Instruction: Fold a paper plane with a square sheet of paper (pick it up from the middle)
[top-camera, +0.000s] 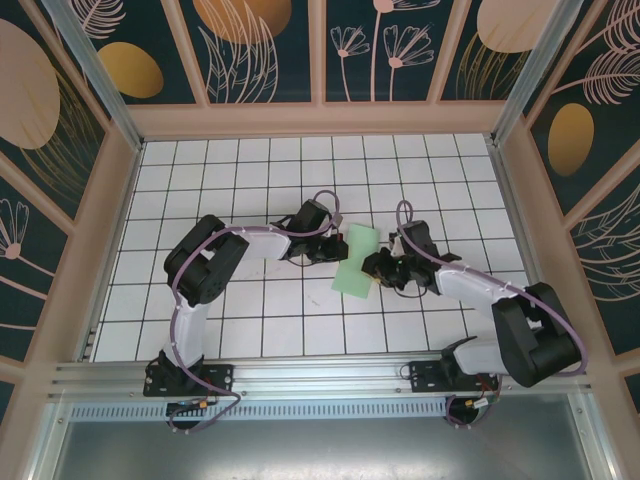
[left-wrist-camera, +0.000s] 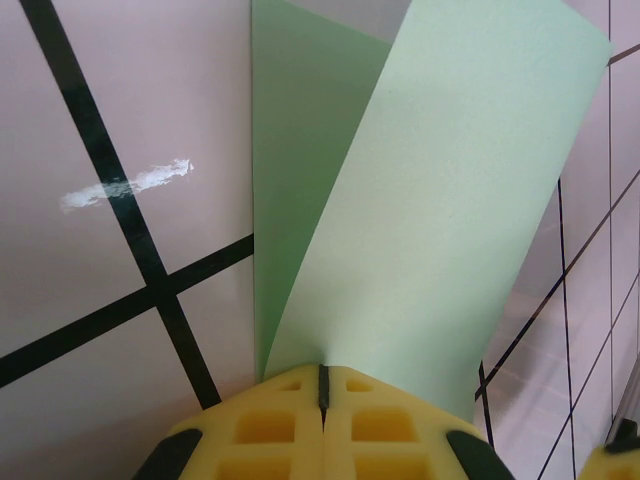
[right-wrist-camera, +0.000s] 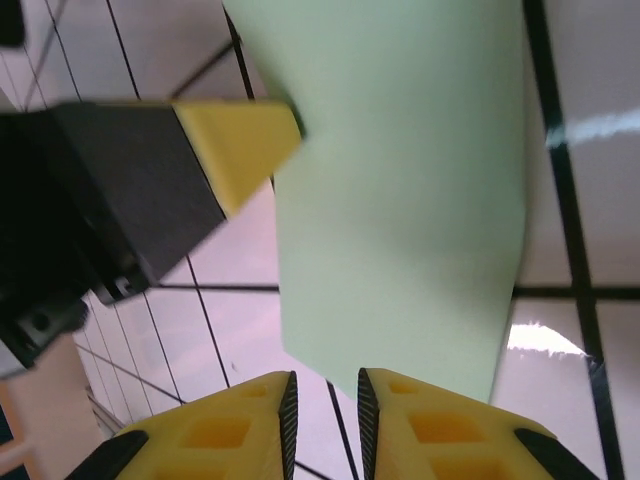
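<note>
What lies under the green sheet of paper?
White grid tiles with black lines show around the square sheet of paper and run under it. The raised flap, pinched by the left gripper, covers its own lower layer; the tiles below are hidden.

both arms (top-camera: 470, 285) are white and black with purple cables (top-camera: 402, 215) and yellow pocketed jaws.
</note>
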